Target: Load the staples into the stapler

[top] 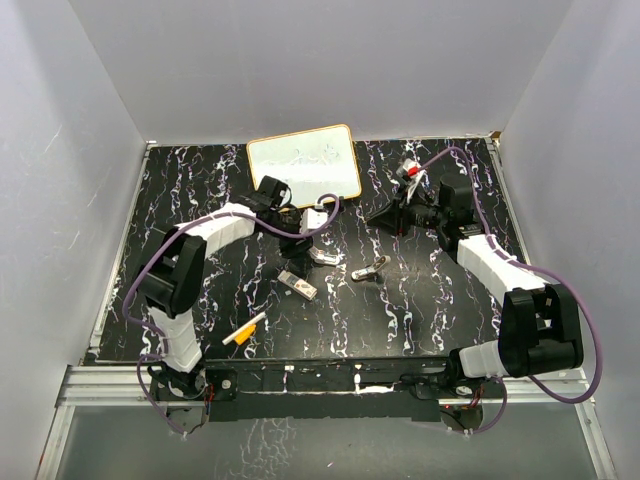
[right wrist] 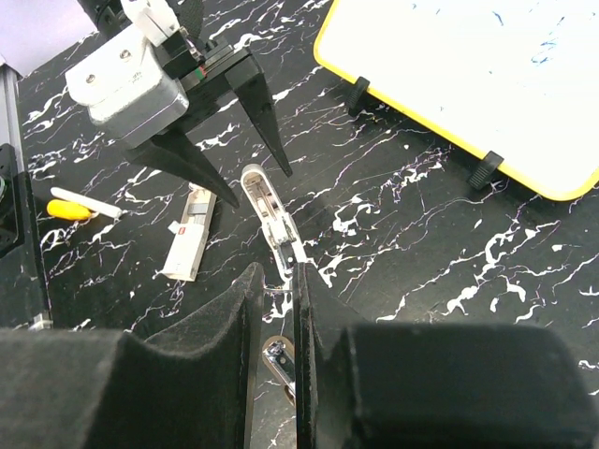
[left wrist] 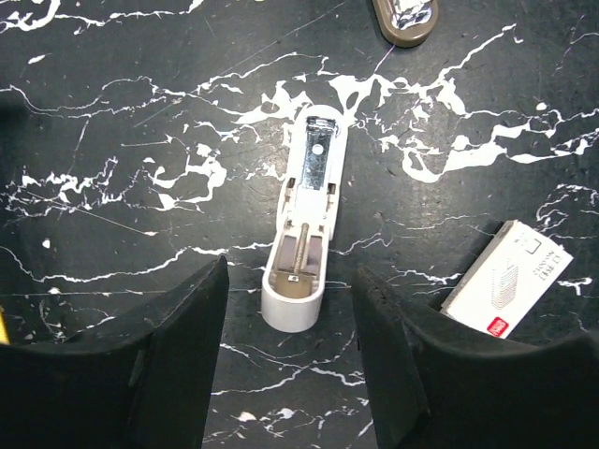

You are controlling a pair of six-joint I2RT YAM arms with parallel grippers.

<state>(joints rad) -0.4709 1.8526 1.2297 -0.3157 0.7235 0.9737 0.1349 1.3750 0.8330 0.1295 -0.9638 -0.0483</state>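
The white stapler top (left wrist: 304, 224) lies open on the black marbled table, its spring and magazine channel facing up. My left gripper (left wrist: 290, 365) hangs open just above its near end, one finger on each side and nothing held. The brown stapler base (right wrist: 281, 363) lies apart from it. The white pack of staples (left wrist: 505, 281) lies flat in front of the left gripper. Raised over the base, my right gripper (right wrist: 278, 281) is shut on a thin metallic strip of staples held across its tips. From above, the left gripper (top: 300, 230) and right gripper (top: 372, 216) face each other.
A yellow-framed whiteboard (top: 303, 165) stands at the back of the table. An orange-and-white marker pen (top: 245, 330) lies near the front left. White walls close in the table on three sides.
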